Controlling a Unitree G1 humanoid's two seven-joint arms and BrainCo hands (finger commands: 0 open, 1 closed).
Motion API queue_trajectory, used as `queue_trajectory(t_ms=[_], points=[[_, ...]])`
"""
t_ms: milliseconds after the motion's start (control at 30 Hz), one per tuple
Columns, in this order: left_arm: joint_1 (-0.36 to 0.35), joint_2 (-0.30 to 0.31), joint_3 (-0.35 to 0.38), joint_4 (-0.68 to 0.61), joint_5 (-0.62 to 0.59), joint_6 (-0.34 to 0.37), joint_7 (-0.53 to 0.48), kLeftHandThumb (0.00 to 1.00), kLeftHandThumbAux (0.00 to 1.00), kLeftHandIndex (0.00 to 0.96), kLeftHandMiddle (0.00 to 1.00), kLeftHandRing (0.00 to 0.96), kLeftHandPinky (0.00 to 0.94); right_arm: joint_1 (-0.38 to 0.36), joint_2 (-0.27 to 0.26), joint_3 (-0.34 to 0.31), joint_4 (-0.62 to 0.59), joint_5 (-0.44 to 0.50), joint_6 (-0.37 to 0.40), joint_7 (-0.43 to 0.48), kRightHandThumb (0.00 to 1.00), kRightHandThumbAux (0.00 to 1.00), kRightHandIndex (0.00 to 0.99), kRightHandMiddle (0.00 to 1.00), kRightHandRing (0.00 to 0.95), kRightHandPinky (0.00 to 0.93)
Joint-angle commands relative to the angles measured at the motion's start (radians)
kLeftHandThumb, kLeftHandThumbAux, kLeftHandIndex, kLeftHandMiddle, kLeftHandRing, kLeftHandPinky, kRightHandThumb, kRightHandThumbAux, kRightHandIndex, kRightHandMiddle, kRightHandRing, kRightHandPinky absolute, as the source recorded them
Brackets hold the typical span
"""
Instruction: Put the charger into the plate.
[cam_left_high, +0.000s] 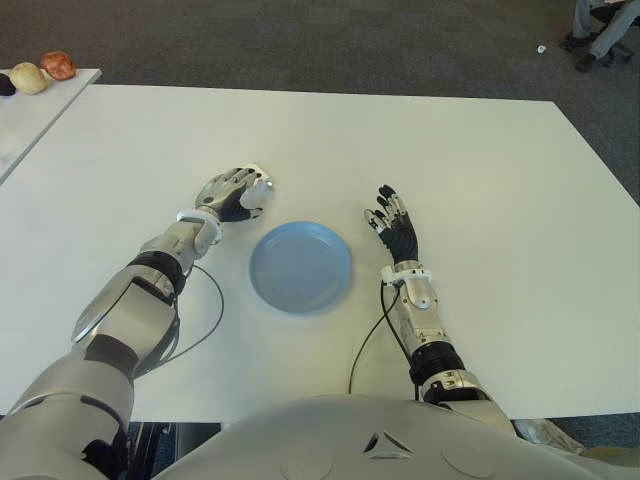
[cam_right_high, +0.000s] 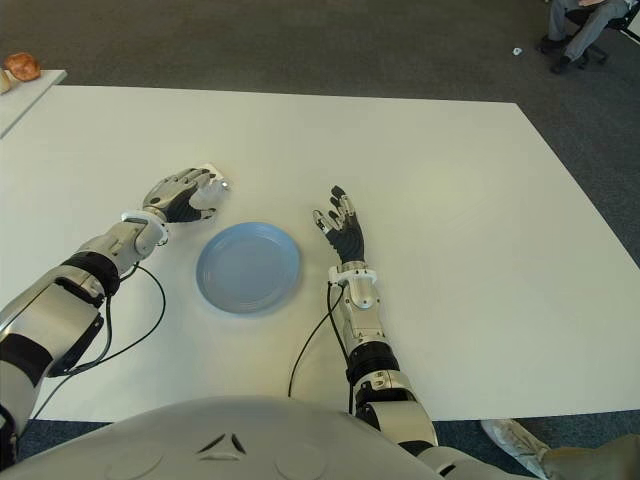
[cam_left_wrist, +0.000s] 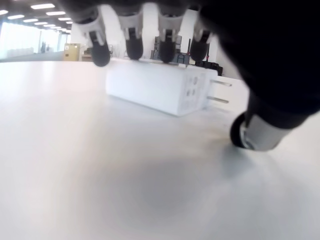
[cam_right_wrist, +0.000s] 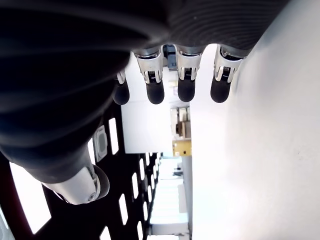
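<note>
A white charger with metal prongs lies flat on the white table, just left of and beyond the blue plate. My left hand arches over it, and only a white corner of the charger shows past the fingertips. In the left wrist view the fingers hang above the charger's top, and the thumb is down beside the prongs, apart from it. The plate holds nothing. My right hand shows right of the plate, fingers spread and holding nothing.
A side table at the far left carries round food items. A seated person's legs show at the far right on the carpet. Black cables loop from both wrists near the table's front edge.
</note>
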Motion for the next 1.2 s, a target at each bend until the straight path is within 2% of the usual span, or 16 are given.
queue_trajectory(t_ms=[33, 300, 633, 833, 967, 1100, 1200], points=[[0.084, -0.015, -0.011, 0.031, 0.002, 0.007, -0.122, 0.000, 0.533, 0.000, 0.000, 0.000, 0.018, 0.050, 0.006, -0.002, 0.026, 0.009, 0.044, 0.004, 0.143, 0.692, 0.016, 0.054, 0.043, 0.089], [0.128, 0.021, -0.004, 0.003, -0.010, -0.040, -0.136, 0.000, 0.509, 0.000, 0.000, 0.000, 0.034, 0.051, 0.008, -0.005, 0.024, 0.014, 0.045, 0.006, 0.132, 0.687, 0.015, 0.055, 0.045, 0.089], [0.210, 0.163, -0.007, -0.117, -0.017, -0.161, -0.155, 0.000, 0.512, 0.000, 0.000, 0.000, 0.034, 0.046, 0.013, -0.005, 0.029, 0.013, 0.044, -0.001, 0.124, 0.685, 0.014, 0.052, 0.044, 0.085], [0.318, 0.269, 0.037, -0.312, -0.069, -0.205, -0.218, 0.000, 0.499, 0.000, 0.000, 0.000, 0.045, 0.039, 0.015, -0.007, 0.041, 0.016, 0.040, -0.003, 0.117, 0.681, 0.015, 0.056, 0.047, 0.088], [0.373, 0.310, 0.070, -0.415, -0.098, -0.196, -0.263, 0.000, 0.498, 0.000, 0.000, 0.000, 0.048, 0.035, 0.016, -0.009, 0.048, 0.018, 0.038, -0.002, 0.114, 0.681, 0.016, 0.058, 0.048, 0.089], [0.472, 0.394, 0.138, -0.593, -0.167, -0.194, -0.341, 0.000, 0.505, 0.000, 0.000, 0.000, 0.072, 0.026, 0.017, -0.010, 0.057, 0.022, 0.037, 0.002, 0.110, 0.676, 0.018, 0.060, 0.050, 0.089], [0.508, 0.413, 0.172, -0.656, -0.187, -0.177, -0.374, 0.000, 0.514, 0.000, 0.000, 0.000, 0.109, 0.022, 0.018, -0.011, 0.062, 0.026, 0.036, 0.006, 0.108, 0.674, 0.019, 0.060, 0.050, 0.086]])
